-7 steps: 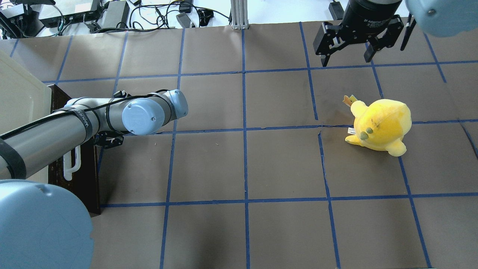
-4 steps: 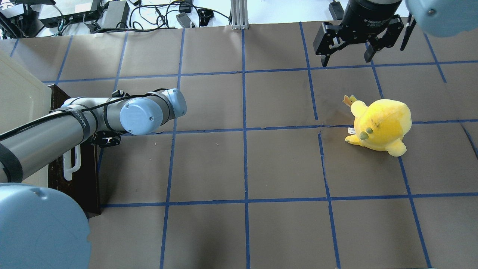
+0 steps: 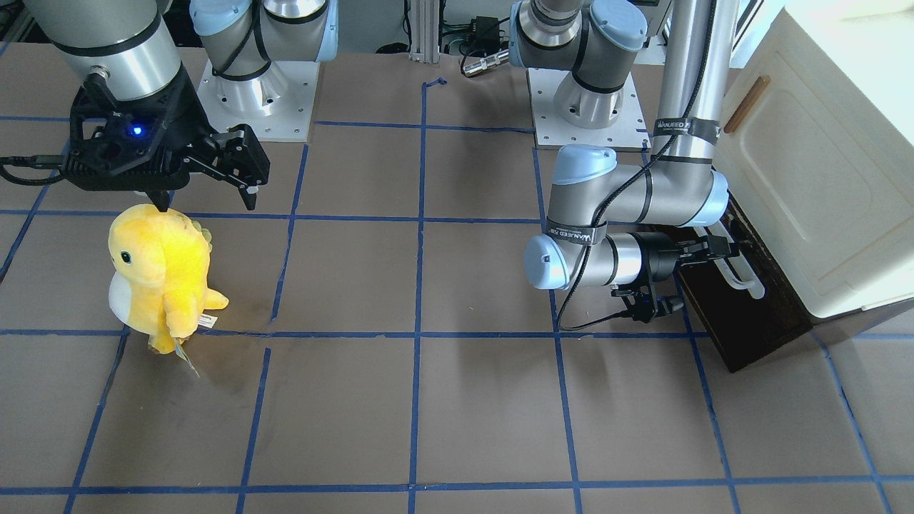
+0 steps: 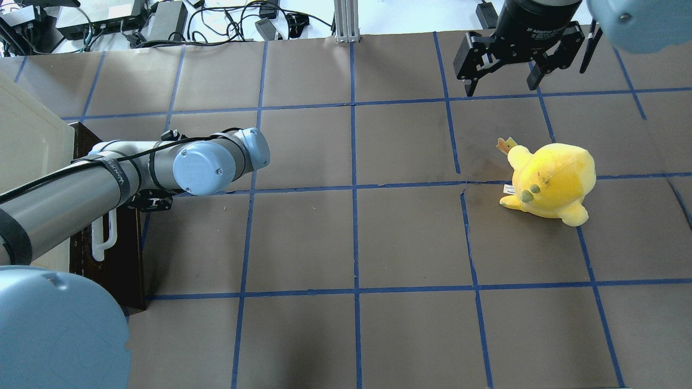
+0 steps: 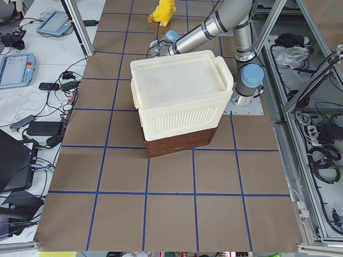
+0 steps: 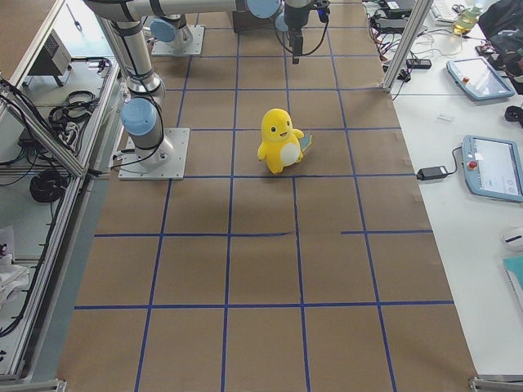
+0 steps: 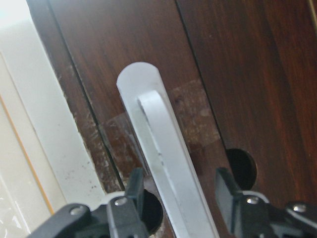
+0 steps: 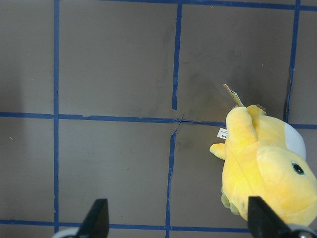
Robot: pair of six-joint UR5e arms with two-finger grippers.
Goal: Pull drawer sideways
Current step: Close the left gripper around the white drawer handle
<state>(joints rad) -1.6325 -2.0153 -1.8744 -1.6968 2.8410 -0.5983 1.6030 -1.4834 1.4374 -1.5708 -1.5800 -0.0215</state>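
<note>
Two tools are in my views. The left tool is spread, one finger on each side of the long white bar handle of the dark brown wooden drawer, and I see a gap between the bar and each finger. That drawer sits at the foot of the cream moulded cabinet, at the table's end on the robot's left, its front facing the table's middle.

From overhead, the grey left arm crosses over the drawer and hides the upper part of the handle from me. The right tool hangs spread above the far right of the table. A yellow plush toy with a white belly stands upright near it, well apart from the drawer.

I see a table covered in brown paper, ruled into squares by blue tape. Black cables and power bricks lie beyond its far edge. Grey teach pendants rest on a white bench alongside.
</note>
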